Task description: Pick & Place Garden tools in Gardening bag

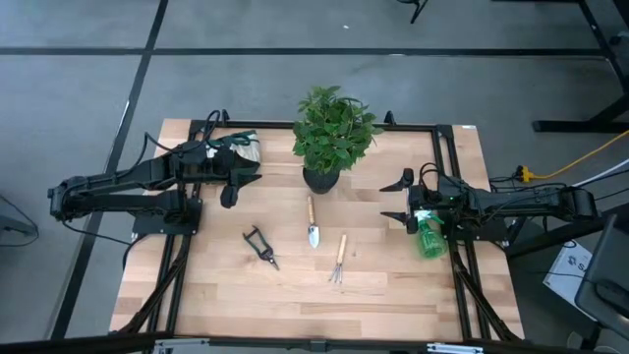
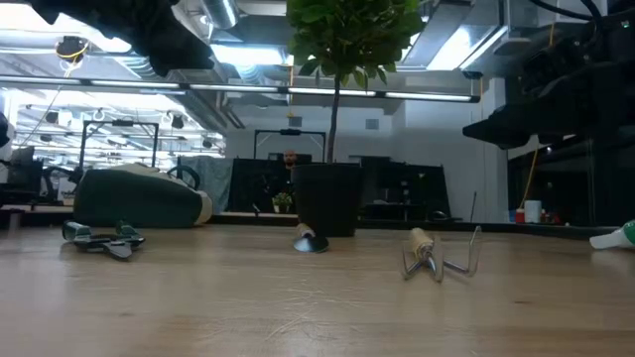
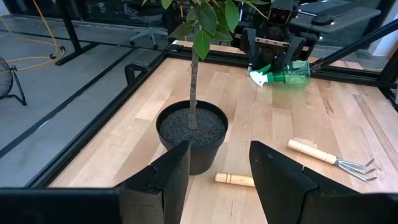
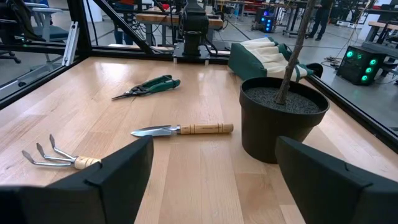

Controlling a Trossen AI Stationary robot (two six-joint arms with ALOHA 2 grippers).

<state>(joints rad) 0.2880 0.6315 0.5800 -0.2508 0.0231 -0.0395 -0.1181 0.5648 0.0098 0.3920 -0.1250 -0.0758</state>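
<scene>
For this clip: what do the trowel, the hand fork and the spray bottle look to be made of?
Trowel: pale, seemingly unvarnished wood handle with visible grain; shiny grey blade, likely steel.
Hand fork: light wood handle; bright wire-like tines, apparently metal.
Spray bottle: see-through green body with a white nozzle, probably plastic.

I see pale wood table (image 1: 246, 295), smooth, faint sheen. Trowel (image 4: 180, 130): bright metal blade, light wood handle. Hand fork (image 4: 56, 157): metal tines, wood grip. Spray bottle (image 3: 287, 72): translucent green plastic, glossy. Bag (image 4: 264, 55): soft cloth. Pot (image 4: 283, 121): matt black plastic, gritty fill.
</scene>
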